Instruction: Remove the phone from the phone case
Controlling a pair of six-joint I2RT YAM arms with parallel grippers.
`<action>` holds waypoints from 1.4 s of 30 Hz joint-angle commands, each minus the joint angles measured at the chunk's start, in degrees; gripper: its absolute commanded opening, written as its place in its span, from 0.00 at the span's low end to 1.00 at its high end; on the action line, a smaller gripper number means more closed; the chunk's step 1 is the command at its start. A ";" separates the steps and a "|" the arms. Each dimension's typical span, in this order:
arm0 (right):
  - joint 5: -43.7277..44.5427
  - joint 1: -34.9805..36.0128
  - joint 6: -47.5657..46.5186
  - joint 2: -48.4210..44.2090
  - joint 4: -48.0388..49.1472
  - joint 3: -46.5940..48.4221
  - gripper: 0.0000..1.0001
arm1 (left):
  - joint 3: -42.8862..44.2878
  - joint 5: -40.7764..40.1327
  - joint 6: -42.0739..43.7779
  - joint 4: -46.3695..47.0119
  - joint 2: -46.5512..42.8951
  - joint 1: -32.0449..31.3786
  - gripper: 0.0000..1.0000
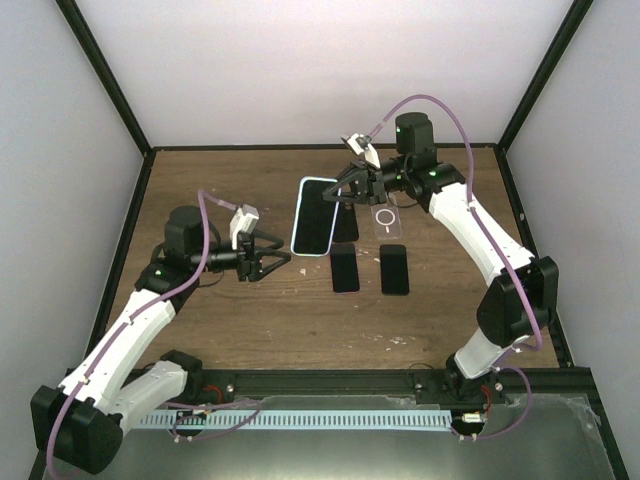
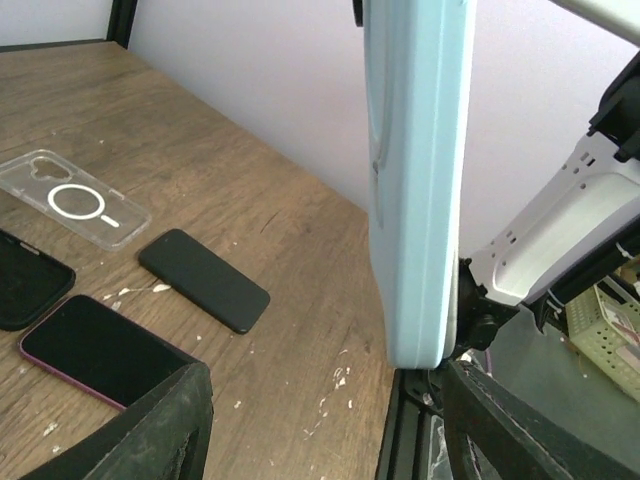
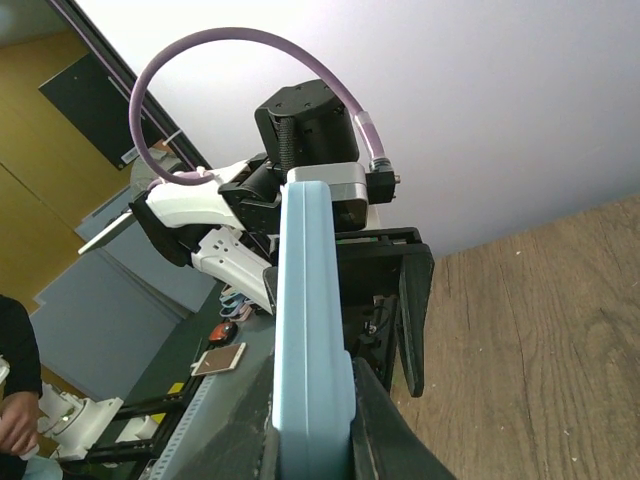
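Closest to the left wrist camera are the two dark fingers (image 2: 150, 425) of the left end effector (image 1: 271, 266). They are spread wide and hold nothing. Below them is the wooden tabletop (image 1: 200, 330).

Just to the right, the light blue phone case (image 2: 415, 180) is up in the air, standing on its edge. The phone (image 1: 313, 218) is inside it. From the top you can see its dark screen with blue all around.

On the right side of the case is the right end effector (image 1: 340, 193). It is pressed together on the case and pinches one edge. Further right, a clear case (image 1: 387, 221) lies flat. One black phone (image 1: 345, 268) and a second black phone (image 1: 395, 268) lie nearer the arms.

I think the next job is for the left end effector to come to the free side of the case. It should grab only the soft blue rim at a corner and peel it back slowly. The right one should hold tight so nothing drops. A hard pull could bend the phone or make it fall.

Some things are hard to see. Both wrist cameras show only the thin side of the case. I cannot tell if the right fingers press on the screen too, or only on the rim. A dark shape behind the case is half hidden.
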 commanded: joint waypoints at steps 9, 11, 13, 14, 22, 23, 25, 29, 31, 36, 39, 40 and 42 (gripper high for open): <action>-4.93 0.04 -0.75 -2.80 0.49 1.32 0.01 | 1.26 -4.96 -2.93 3.59 1.38 1.05 0.57; -5.61 0.04 -0.73 -2.92 0.48 1.32 0.01 | 0.70 -5.23 -2.48 3.53 1.34 1.84 0.56; -6.59 0.06 -0.09 -2.99 0.85 1.27 0.01 | -0.03 -5.37 -2.44 3.69 1.34 2.93 0.55; -7.13 0.16 0.37 -2.99 1.22 1.18 0.01 | -0.37 -5.27 -2.57 4.00 1.40 3.46 0.54; -8.19 0.93 2.53 -2.85 2.99 1.16 0.01 | 0.94 -3.11 -0.12 3.32 3.41 4.18 0.54; -7.97 0.92 3.05 -2.72 3.37 1.18 0.01 | 0.74 -1.72 0.06 3.94 2.43 4.18 0.56; -5.99 0.84 3.14 -2.57 3.49 1.45 0.01 | -0.05 1.06 -0.19 5.67 0.24 4.18 0.63; -4.69 0.74 3.32 -1.97 3.44 1.90 0.01 | -1.60 4.55 -0.84 6.53 -3.15 3.89 0.68; -4.67 0.79 3.26 -1.87 3.51 1.94 0.01 | -1.39 4.64 0.73 4.60 -3.41 2.91 0.68; -4.80 0.74 3.19 -1.68 3.45 1.88 0.01 | -0.87 2.27 -0.44 5.25 -2.97 0.32 0.67; -5.29 0.83 2.92 -1.78 3.39 1.77 0.01 | -0.19 -0.16 0.20 4.29 -2.35 0.14 0.65; -5.55 0.90 2.81 -1.84 3.37 1.77 0.01 | -0.02 -1.13 0.37 3.85 -2.09 0.14 0.64; -5.85 1.07 2.12 -2.01 2.87 1.75 0.01 | 0.30 -2.22 0.13 3.58 -1.29 0.14 0.63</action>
